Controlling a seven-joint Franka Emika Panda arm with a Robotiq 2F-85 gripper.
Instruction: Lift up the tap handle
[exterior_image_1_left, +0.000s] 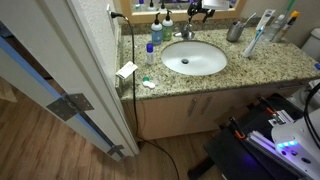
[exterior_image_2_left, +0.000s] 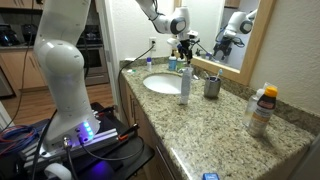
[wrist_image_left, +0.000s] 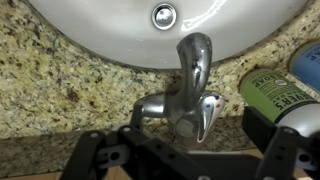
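Claw (wrist_image_left: 190, 160) is seen spread wide with nothing held, fingers (wrist_image_left: 100, 160) set well apart on either side of the faucet. Tap handle (wrist_image_left: 206, 112) is found just ahead between them, atop the chrome faucet (wrist_image_left: 185, 122) at the back rim of the white basin (wrist_image_left: 120, 40). Contact cannot be told. Green bottle (wrist_image_left: 275, 95) is stood beside the faucet on the granite counter (wrist_image_left: 60, 90). Spout (wrist_image_left: 195, 55) is extended over the basin, and the drain (wrist_image_left: 164, 15) is seen beyond.

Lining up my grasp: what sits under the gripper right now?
The chrome faucet, its tap handle roughly centred below the open gripper, on the granite counter. The faucet's base is hidden by its own body.
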